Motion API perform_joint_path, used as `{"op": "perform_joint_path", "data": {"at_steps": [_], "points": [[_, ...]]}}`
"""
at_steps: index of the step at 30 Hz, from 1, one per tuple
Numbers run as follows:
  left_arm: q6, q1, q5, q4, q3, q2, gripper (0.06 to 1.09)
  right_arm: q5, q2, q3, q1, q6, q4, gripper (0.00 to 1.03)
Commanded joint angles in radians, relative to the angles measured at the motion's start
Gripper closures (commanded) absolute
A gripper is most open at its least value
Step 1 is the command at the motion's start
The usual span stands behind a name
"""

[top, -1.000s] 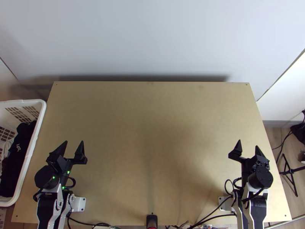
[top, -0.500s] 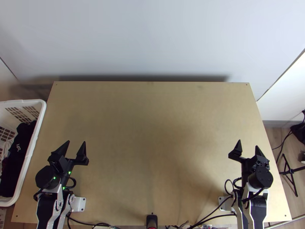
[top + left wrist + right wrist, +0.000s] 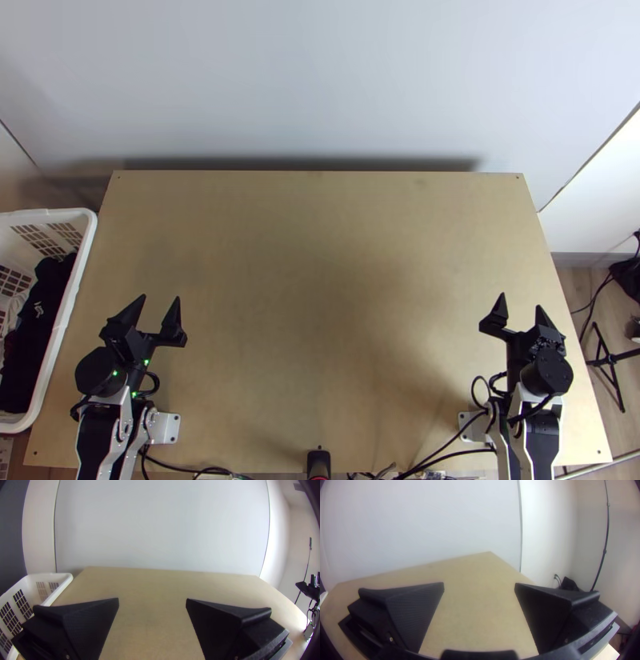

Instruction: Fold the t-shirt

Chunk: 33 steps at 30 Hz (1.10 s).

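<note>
My left gripper stands open over the table's left side, near its own base, with nothing between its fingers. In the left wrist view the same gripper has its two fingers wide apart. On the right side of the table my right gripper is open too, holding nothing. The right wrist view has that gripper with bare wood between its fingers. Dark cloth lies bunched in the white basket at the left; whether a t-shirt is among it, I cannot tell.
A white basket stands against the left edge of the wooden table. Black cables run along the near edge. Beyond the far edge rises a pale wall, and a black stand is on the floor at right.
My left gripper has shifted slightly to the right since the earliest frame. The right arm, the basket and its cloth are unchanged.
</note>
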Motion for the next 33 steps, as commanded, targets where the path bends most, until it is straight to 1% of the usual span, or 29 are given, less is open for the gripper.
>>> {"op": "perform_joint_path", "data": {"at_steps": [1, 3, 7, 9, 11, 13, 17, 20, 22, 27, 30, 33], "points": [[0.027, 0.002, -0.002, -0.005, -0.001, 0.0, 0.11, -0.002, -0.001, 0.002, 0.077, 0.043, 0.0, 0.05], [0.024, -0.019, -0.001, 0.009, 0.002, -0.003, 0.11, 0.0, -0.001, 0.002, 0.115, 0.043, 0.0, 0.04], [0.018, -0.013, -0.004, 0.014, 0.002, -0.001, 0.11, 0.0, 0.0, 0.002, 0.12, 0.043, 0.0, 0.04], [0.021, 0.024, -0.002, 0.014, 0.002, 0.0, 0.11, 0.0, -0.001, 0.0, 0.128, 0.028, -0.001, 0.04], [0.022, 0.016, -0.002, 0.014, 0.002, 0.02, 0.11, 0.0, -0.001, 0.002, 0.131, 0.009, 0.005, 0.04], [0.022, 0.012, -0.002, 0.018, 0.002, 0.039, 0.11, 0.0, -0.001, 0.003, 0.137, 0.0, 0.022, 0.04], [0.022, 0.015, -0.002, 0.032, 0.006, 0.085, 0.11, 0.0, 0.002, 0.005, 0.172, -0.003, 0.103, 0.04], [0.045, 0.013, -0.002, 0.038, 0.016, 0.112, 0.11, -0.002, 0.009, 0.019, 0.177, -0.038, 0.115, 0.04], [0.048, 0.021, 0.004, 0.041, 0.028, 0.126, 0.11, -0.002, 0.046, 0.046, 0.177, -0.041, 0.118, 0.04], [0.047, 0.064, 0.019, 0.05, 0.166, 0.312, 0.11, -0.002, 0.295, 0.25, 0.177, -0.024, 0.118, 0.04], [0.016, 0.061, 0.019, 0.017, 0.292, 0.401, 0.11, -0.002, 0.402, 0.387, 0.177, -0.027, 0.121, 0.04], [-0.016, 0.051, 0.019, -0.065, 0.442, 0.471, 0.11, 0.0, 0.509, 0.543, 0.18, -0.021, 0.092, 0.04]]}}
